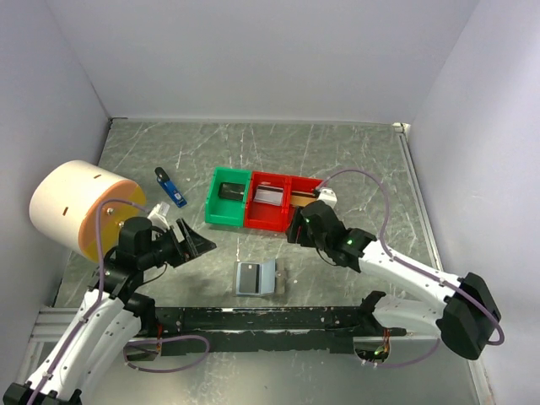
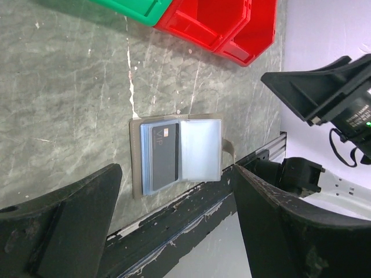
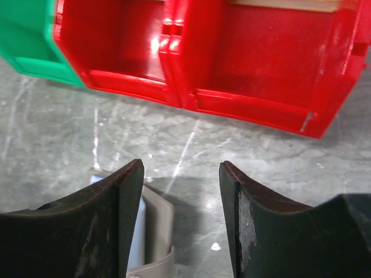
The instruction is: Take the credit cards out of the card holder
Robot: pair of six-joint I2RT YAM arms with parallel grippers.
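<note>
With the left gripper [image 1: 196,239] gaping wide and the right gripper [image 3: 181,171] partly apart, both empty, nothing pins the open grey bifold card holder [image 1: 256,278]; tugging a card could drag it. It lies at six o'clock from two red plastic trays [image 1: 261,218] and one green plastic tray [image 1: 221,215]. One dark card [image 2: 164,153] shows inside.

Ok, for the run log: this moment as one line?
card holder: open, card inside | left end effector: open, empty | right end effector: open, empty
</note>
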